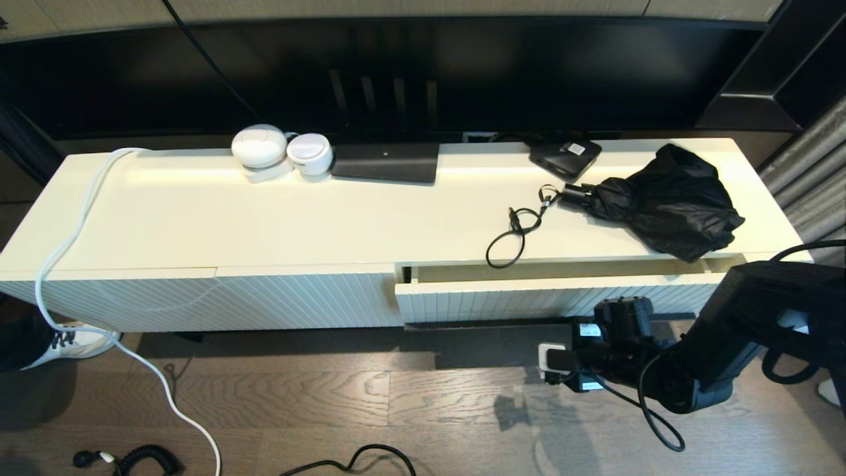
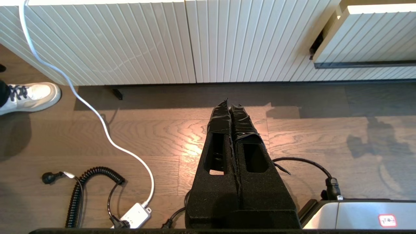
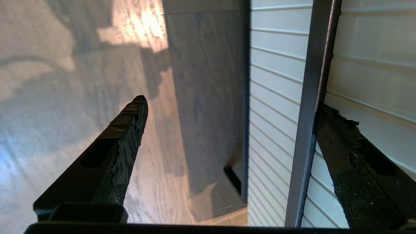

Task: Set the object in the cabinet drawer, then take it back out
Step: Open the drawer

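The right tool hangs low in front of the wide shallow cabinet drawer with a white vertically ribbed front, its black padded fingers spread wide with the drawer's long thin dark bar handle running between them, one finger against the handle and the ribbed front, nothing clamped. The drawer stands pulled out a little from the long cream cabinet, and the folded black umbrella lies on the worktop directly above it. The left tool hovers over the wooden floor with its fingers pressed together, holding nothing.
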You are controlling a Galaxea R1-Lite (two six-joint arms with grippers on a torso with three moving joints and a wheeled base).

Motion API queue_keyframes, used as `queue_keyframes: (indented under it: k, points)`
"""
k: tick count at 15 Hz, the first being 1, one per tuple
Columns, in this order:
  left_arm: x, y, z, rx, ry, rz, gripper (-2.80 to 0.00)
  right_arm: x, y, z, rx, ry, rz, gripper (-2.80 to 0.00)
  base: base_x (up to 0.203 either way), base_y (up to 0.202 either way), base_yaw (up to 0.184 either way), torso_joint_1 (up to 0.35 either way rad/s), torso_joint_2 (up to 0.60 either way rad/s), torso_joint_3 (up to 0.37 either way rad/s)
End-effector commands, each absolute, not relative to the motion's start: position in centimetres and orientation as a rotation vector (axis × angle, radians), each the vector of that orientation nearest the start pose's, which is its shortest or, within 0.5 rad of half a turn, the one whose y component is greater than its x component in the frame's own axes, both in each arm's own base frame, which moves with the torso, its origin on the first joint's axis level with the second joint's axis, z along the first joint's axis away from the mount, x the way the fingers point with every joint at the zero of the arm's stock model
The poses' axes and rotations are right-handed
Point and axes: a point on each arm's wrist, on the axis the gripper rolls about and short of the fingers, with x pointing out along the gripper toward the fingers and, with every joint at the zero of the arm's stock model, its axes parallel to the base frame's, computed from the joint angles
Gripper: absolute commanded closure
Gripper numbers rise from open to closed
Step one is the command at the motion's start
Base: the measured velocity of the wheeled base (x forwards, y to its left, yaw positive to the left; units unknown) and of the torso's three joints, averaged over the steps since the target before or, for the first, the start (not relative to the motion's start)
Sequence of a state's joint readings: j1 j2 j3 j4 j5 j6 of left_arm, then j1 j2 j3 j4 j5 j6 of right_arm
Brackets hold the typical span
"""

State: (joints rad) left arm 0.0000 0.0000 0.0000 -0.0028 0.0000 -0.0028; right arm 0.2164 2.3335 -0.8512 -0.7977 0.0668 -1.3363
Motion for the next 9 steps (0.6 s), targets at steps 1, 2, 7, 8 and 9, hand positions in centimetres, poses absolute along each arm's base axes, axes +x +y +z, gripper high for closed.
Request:
queue_keyframes:
  k: [1,2,7,8,9]
  points:
    - [-2.3,0.0,7.5,-0.003,-0.002,0.000,0.00,36.3,8.1,-1.5,-1.328,0.406,0.697,-2.80,0.000,0.000,0.000,0.000,0.00,0.000]
    - [-2.3,0.0,7.5,-0.003,-0.002,0.000,0.00,35.8,8.0,-1.5,-1.327,0.418,0.704,-2.80,0.000,0.000,0.000,0.000,0.00,0.000]
    - [-2.3,0.0,7.6,-0.003,-0.003,0.000,0.00,34.2,7.7,-1.6,-1.315,0.443,0.714,-2.80,0.000,0.000,0.000,0.000,0.00,0.000]
    - [-2.3,0.0,7.6,-0.003,-0.003,0.000,0.00,34.0,7.6,-1.7,-1.314,0.443,0.712,-2.80,0.000,0.000,0.000,0.000,0.00,0.000]
    - [-2.3,0.0,7.6,-0.003,-0.003,0.000,0.00,33.9,7.6,-1.7,-1.313,0.442,0.710,-2.80,0.000,0.000,0.000,0.000,0.00,0.000]
